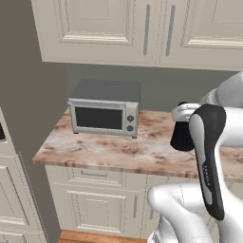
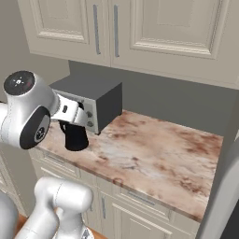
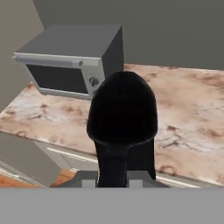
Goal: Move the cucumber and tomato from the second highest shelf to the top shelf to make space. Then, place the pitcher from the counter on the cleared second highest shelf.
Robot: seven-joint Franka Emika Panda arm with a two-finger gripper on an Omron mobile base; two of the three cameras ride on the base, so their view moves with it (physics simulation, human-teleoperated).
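So the counter [image 2: 154, 144] is that pinkish-brown marbled stone, sitting on cream panelled cabinets with matching cream wall cupboards [image 1: 142, 28] overhead and a flat grey wall behind. A boxy silver-and-grey microwave [image 1: 105, 109] with a dark glass door and two knobs sits at the back of the counter, off to the left end.

The pitcher [image 2: 74, 135] is matte black, wide at the base and narrower toward a flared top. It's held pretty much upright, long axis vertical, just in front of and to the right of the microwave. From the right base view its base looks to be up in the air, clear of the counter surface. In the hand view it's right up close, a dark rounded shape looming over the fingers.

The gripper [image 3: 113, 177] has its jaws pulled in narrow on the pitcher's dark handle part, holding it. The white arm partly covers the pitcher from both base views.
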